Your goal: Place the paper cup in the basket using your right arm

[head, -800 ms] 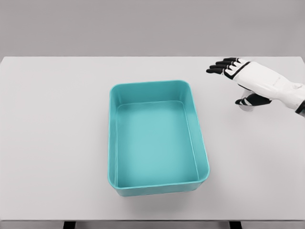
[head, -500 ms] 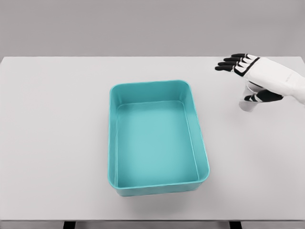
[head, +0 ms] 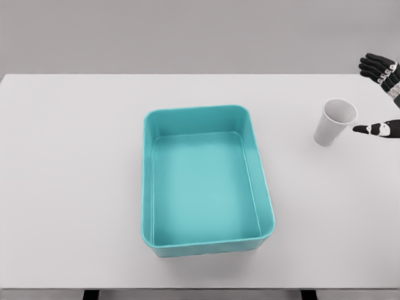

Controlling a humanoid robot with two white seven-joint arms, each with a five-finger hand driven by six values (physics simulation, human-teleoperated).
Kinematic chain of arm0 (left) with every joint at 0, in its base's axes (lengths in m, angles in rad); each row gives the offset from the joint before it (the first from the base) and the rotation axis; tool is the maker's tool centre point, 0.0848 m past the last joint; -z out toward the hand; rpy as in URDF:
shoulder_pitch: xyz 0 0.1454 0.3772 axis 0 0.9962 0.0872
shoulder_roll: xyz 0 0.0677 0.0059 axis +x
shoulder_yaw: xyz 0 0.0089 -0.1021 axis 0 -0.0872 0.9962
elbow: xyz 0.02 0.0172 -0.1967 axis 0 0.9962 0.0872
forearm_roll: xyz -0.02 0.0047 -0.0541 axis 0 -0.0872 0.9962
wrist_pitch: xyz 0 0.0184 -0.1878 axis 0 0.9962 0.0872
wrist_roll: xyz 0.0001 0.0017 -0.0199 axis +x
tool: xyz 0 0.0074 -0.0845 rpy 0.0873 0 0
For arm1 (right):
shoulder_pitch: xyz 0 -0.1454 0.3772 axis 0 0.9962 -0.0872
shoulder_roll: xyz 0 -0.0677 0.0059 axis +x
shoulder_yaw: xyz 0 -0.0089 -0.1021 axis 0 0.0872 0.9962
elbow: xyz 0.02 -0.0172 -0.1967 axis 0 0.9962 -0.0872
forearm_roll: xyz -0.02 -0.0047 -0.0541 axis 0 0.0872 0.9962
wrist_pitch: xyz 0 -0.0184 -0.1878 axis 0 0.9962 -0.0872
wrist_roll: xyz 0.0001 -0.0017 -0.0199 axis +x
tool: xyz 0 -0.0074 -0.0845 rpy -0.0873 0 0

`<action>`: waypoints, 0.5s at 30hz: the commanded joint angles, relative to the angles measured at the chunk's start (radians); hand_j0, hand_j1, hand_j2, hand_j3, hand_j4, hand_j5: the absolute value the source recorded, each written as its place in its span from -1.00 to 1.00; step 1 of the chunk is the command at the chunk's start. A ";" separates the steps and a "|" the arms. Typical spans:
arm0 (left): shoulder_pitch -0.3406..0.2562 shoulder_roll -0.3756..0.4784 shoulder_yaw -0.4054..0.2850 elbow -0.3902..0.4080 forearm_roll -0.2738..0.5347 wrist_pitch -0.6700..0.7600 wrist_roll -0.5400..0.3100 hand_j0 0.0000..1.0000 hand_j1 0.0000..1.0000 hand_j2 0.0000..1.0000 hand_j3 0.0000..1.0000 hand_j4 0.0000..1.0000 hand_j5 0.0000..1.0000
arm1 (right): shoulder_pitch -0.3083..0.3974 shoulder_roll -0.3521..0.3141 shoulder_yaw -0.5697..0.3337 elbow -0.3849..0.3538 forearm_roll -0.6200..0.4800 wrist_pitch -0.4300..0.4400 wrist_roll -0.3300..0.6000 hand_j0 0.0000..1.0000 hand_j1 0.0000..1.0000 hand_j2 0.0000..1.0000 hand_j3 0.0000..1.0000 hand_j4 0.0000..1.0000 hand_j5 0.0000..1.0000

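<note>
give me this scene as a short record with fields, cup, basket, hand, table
cup: white paper cup, on the table right of the basket, upright, mouth facing up
basket: teal, rectangular, mid-table, nothing inside
right hand: at the right edge, mostly out of frame, open; thumb tip near the cup, holding nothing
left hand: not in view
table: white
task state: cup not yet in the basket

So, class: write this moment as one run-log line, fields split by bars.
right hand: open, at right edge beside paper cup | cup: on table, not grasped | basket: holds nothing | left arm: out of view
</note>
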 commanded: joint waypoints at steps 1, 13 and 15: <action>0.000 0.000 0.000 0.000 0.000 0.000 0.000 1.00 1.00 1.00 1.00 1.00 1.00 | 0.003 -0.003 0.002 0.037 -0.017 0.002 -0.001 1.00 1.00 1.00 1.00 1.00 1.00; 0.000 0.000 0.000 0.000 0.000 0.000 0.000 1.00 1.00 1.00 1.00 1.00 1.00 | -0.026 0.034 0.050 0.134 0.176 0.002 -0.004 1.00 1.00 1.00 1.00 1.00 1.00; 0.000 0.000 0.000 0.000 0.000 0.000 0.000 1.00 1.00 1.00 1.00 1.00 1.00 | -0.040 0.044 0.053 0.154 0.177 0.002 -0.004 1.00 1.00 1.00 1.00 1.00 1.00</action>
